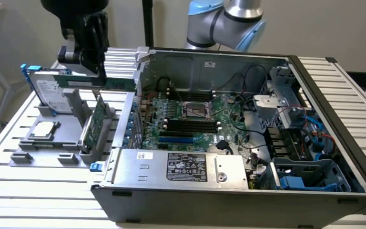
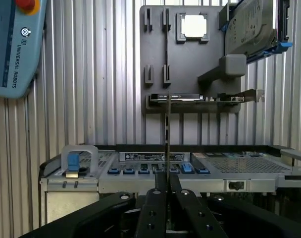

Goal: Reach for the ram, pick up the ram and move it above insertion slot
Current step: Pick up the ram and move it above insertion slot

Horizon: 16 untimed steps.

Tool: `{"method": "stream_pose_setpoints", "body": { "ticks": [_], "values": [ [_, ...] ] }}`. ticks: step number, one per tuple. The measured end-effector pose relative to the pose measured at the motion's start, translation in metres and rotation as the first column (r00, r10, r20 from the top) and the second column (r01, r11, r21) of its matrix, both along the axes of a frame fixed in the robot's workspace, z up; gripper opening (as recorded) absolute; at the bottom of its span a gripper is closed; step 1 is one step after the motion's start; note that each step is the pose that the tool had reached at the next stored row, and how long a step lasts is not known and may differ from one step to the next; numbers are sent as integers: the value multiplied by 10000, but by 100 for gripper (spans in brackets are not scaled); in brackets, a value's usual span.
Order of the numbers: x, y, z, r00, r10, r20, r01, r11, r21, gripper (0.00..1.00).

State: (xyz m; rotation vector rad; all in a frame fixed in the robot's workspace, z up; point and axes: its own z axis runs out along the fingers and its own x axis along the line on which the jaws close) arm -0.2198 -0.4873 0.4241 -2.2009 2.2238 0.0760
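My gripper (image 1: pixel 100 75) hangs at the exterior view's upper left, above the grey parts holder (image 1: pixel 49 143), shut on the ram (image 1: pixel 120 84). The ram is a long thin green stick held level and clear of the holder. In the wrist view the ram (image 2: pixel 168 144) shows edge-on as a thin line pinched between the black fingers (image 2: pixel 153 208) of the gripper (image 2: pixel 167 191). The open computer case (image 1: pixel 234 191) lies to the exterior view's right. Its motherboard has black insertion slots (image 1: pixel 189 125) near the middle, well away from the ram.
A wider green expansion card (image 1: pixel 94 123) stands upright in the holder below the gripper, with a hard drive (image 1: pixel 51 98) and a CPU chip (image 1: pixel 45 128) beside it. The case wall (image 1: pixel 141 71) rises between holder and motherboard. A teach pendant (image 2: pixel 14 44) lies on the slatted table.
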Motion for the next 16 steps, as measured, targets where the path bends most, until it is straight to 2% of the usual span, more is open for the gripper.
{"method": "stream_pose_setpoints", "body": {
  "ticks": [10, 16],
  "values": [
    [454, 47, -3, 10000, -1, -8, 1, 10000, 36, 14],
    [727, 114, -29, 10000, 0, -17, 0, 10000, 38, 14]
  ]
}}
